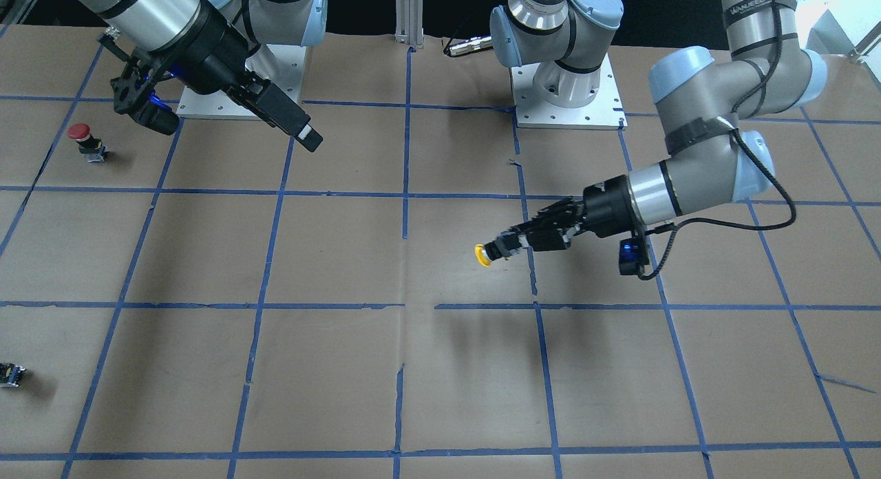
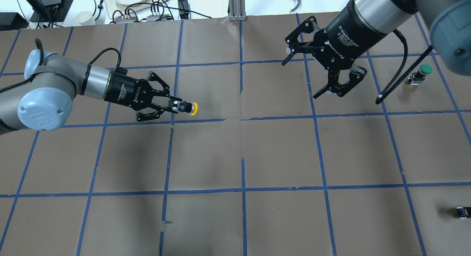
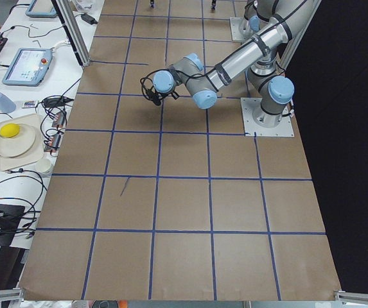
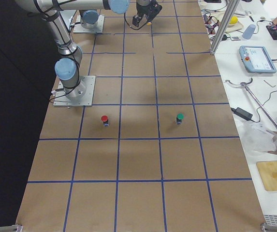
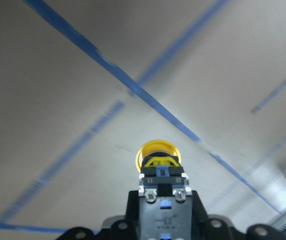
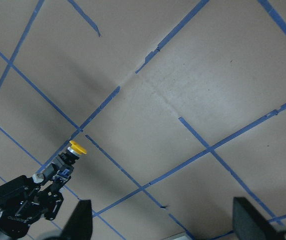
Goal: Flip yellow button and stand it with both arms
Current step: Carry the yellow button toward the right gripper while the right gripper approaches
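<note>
My left gripper [image 2: 179, 106] is shut on the black body of the yellow button [image 2: 193, 108] and holds it sideways above the table, cap pointing toward the table's middle. In the front view the button [image 1: 484, 256] sticks out past the left gripper [image 1: 515, 243]. The left wrist view shows the yellow cap [image 5: 157, 156] beyond the clamped body. My right gripper [image 2: 300, 80] is wide open and empty, raised over the far right part of the table, well apart from the button. The right wrist view shows the button [image 6: 76, 148] from a distance.
A red-capped button [image 1: 81, 140] stands near my right arm's side. A green-capped button [image 2: 423, 72] stands at the right. The brown table [image 2: 279, 153] carries a blue tape grid.
</note>
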Robot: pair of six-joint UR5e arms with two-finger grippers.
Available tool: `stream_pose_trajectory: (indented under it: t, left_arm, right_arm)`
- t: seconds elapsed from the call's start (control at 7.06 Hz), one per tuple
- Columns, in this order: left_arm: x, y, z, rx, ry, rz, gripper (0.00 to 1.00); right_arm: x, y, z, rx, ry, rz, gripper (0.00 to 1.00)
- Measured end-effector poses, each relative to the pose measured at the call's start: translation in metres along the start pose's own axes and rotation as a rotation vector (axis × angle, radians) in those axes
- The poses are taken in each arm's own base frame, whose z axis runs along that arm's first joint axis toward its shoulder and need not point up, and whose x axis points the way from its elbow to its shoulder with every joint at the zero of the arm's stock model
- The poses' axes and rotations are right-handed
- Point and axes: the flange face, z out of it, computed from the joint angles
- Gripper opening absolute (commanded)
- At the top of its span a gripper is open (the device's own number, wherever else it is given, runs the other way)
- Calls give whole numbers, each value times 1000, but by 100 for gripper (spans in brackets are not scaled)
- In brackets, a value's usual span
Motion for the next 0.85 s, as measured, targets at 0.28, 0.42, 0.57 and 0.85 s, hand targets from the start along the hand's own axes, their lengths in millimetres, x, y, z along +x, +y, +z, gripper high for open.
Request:
stream_pose_trajectory:
  t: [0.28,0.42,0.57,0.85]
  left_arm:
    - [33,71,54,-190,102,-76,10]
    - [43,95,74,-275,137,-78,10]
    - [51,114,87,-351,175,-71,10]
    - [58,129,96,-442,236,-58,10]
  right_arm:
    - [-4,-18,10,-51,-29,59,100]
    - [-4,-29,8,-81,-65,110,100]
    - [-3,-38,0,-109,-116,168,100]
    - [2,-46,-14,-122,-162,227,100]
